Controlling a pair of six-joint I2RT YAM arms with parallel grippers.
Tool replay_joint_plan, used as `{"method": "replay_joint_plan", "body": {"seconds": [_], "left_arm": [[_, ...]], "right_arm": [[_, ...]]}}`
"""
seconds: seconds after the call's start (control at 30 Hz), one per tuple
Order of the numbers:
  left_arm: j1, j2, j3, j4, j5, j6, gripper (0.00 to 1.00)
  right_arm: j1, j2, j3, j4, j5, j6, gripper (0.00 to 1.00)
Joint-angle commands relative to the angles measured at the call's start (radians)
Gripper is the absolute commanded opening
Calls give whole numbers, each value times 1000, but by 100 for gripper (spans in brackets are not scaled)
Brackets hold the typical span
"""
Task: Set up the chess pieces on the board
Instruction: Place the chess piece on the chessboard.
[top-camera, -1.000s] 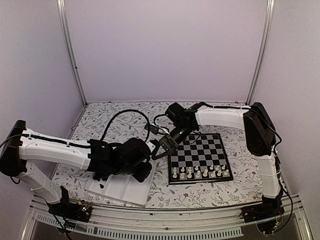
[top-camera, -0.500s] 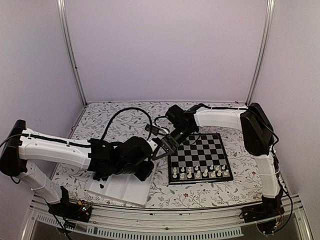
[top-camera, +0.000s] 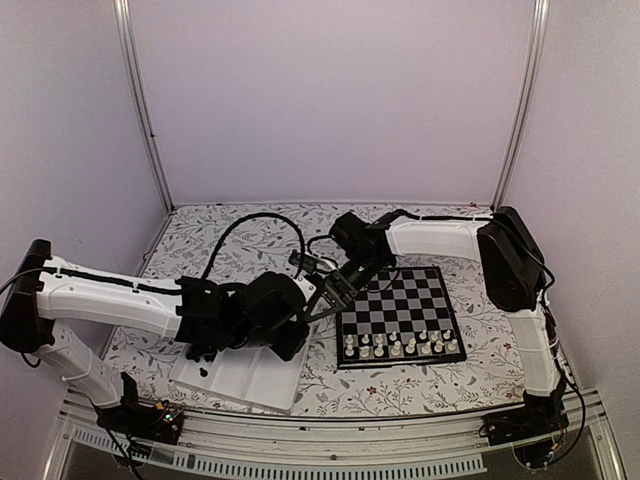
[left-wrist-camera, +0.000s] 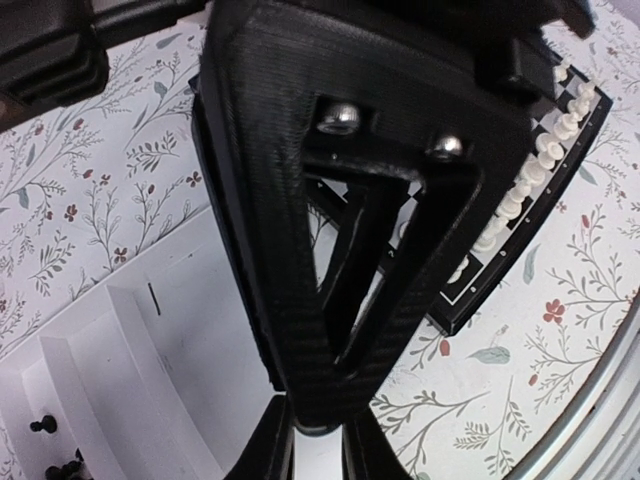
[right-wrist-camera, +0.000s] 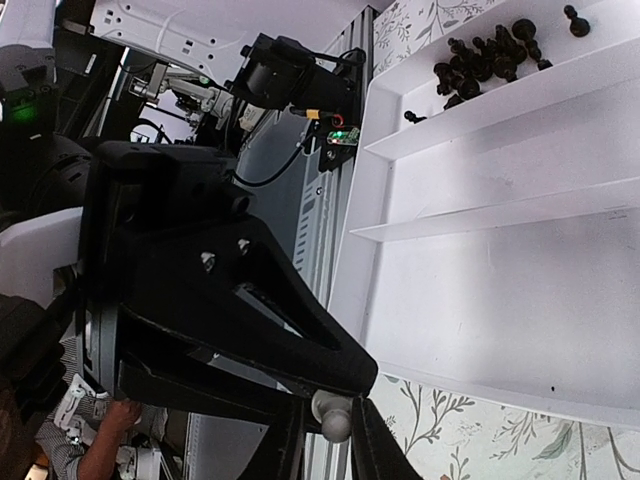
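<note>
My left gripper (top-camera: 298, 320) and right gripper (top-camera: 318, 302) meet tip to tip just left of the board (top-camera: 398, 290), above the tray's right end. A cream-white pawn (right-wrist-camera: 335, 418) sits between the right gripper's fingers (right-wrist-camera: 372, 450), its base against the left gripper's tip. In the left wrist view the right gripper's black tip shows right above the left fingers. Both pairs of jaws stand narrow, close on the pawn. Two rows of white pieces (top-camera: 400, 345) stand on the board's near side.
The white compartment tray (top-camera: 240, 378) lies left of the board, below the left gripper. Several black pieces (right-wrist-camera: 480, 55) lie heaped in its end compartment. The table's metal front rail (top-camera: 330, 440) runs close in front of the tray and board.
My right gripper has barely moved; it stays just off the board's left edge, by the left gripper's tip. The left arm has barely moved.
</note>
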Motion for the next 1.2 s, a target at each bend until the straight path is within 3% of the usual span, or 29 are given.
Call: {"method": "replay_joint_plan", "body": {"seconds": [0.0,0.3,0.57,0.7,0.83,0.93,1.17], "left_arm": [[-18,17,24,20,-12,14,17],[-19,-8,17,-4,-53,22,33],[-10,-115,22,3,-129,148,38],[40,-131,51,51,-183,258,44],[99,-126,107,160,-228,370,66],[158,-105,163,245,-215,421,75],[286,34,381,304,-90,403,79]], "right_arm": [[6,22,25,13,7,0,16],[-6,-31,21,15,147,-49,9],[-108,-194,-91,21,339,-126,8],[-170,-313,-178,31,444,-164,8],[-224,-431,-284,32,541,-217,8],[-264,-519,-365,40,593,-240,8],[-301,-691,-523,75,738,-287,7]]}}
